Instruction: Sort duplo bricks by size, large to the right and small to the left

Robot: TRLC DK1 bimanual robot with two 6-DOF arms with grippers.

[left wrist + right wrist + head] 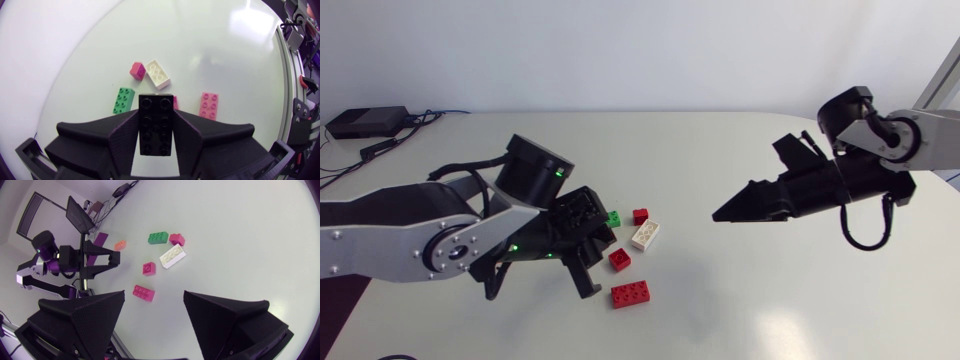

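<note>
My left gripper (156,114) is shut on a long black brick (156,125), which lies lengthwise between its fingers. In the head view that gripper (585,278) hangs just left of the brick cluster. Ahead of it lie a green brick (123,100), a small red brick (137,70), a white brick (157,74) and a long red brick (209,105). From above, the green brick (613,218), white brick (645,235), two small red bricks (640,216) (619,260) and the long red brick (631,294) sit left of centre. My right gripper (720,213) hovers open right of them, empty (154,297).
An orange piece (120,245) lies beyond the cluster near my left arm (75,262) in the right wrist view. The white table (770,300) is bare to the right and front of the bricks.
</note>
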